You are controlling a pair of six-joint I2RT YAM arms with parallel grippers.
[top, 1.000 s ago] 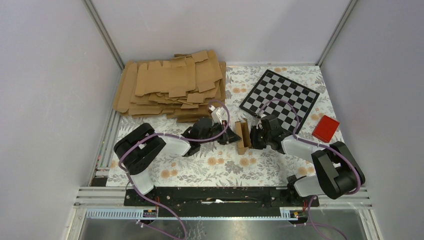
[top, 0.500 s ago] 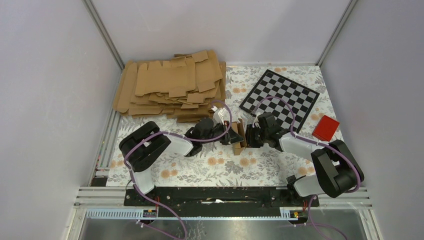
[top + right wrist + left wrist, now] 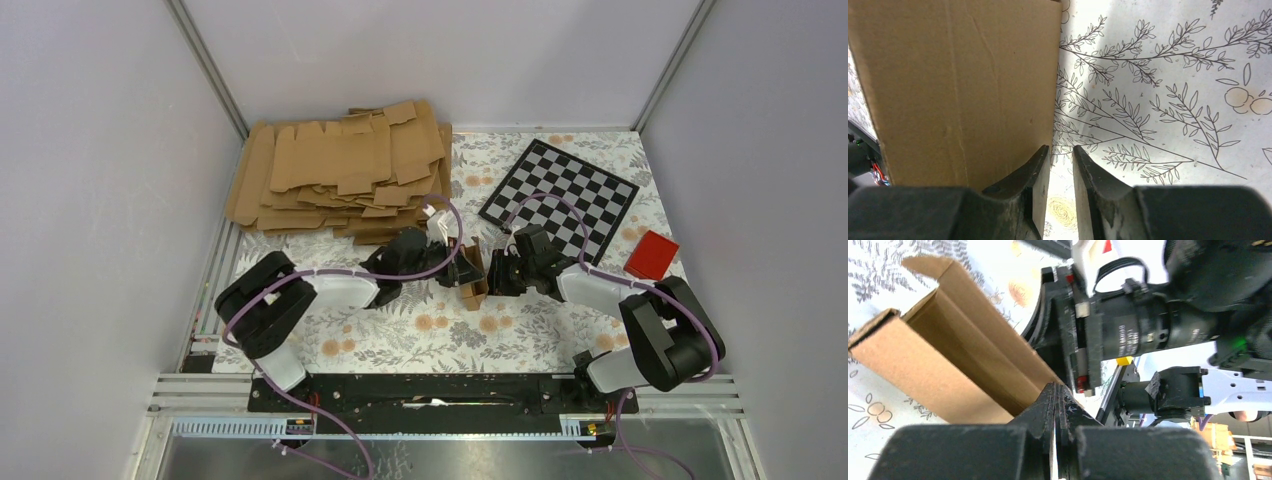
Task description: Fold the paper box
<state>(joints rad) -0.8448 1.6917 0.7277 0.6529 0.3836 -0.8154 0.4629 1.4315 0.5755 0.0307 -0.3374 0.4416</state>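
The small brown kraft cardboard paper box (image 3: 474,276), part-formed with flaps open, stands on edge on the floral-printed counter (image 3: 400,335), just off the near-left corner of the black-and-white chequered board (image 3: 560,195); its long axis runs from the near side toward that corner, so its broad faces look left and right, one to each arm. The left claw (image 3: 457,269) meets it from the side away from the board; in the left wrist view its fingers (image 3: 1045,405) are pressed together with the tips at the box's open inner wall, and I cannot tell whether a thin edge of card is caught between them. The right claw (image 3: 498,276) comes in from the board side; its fingers (image 3: 1035,170) stand a slim gap apart with only counter showing through, and the broad brown face lies just beside one finger, not between the two. Both arms are about equally close; as I judge it, the coming fold turns on pressing across the short axis, left steadying while right pushes the face toward it.
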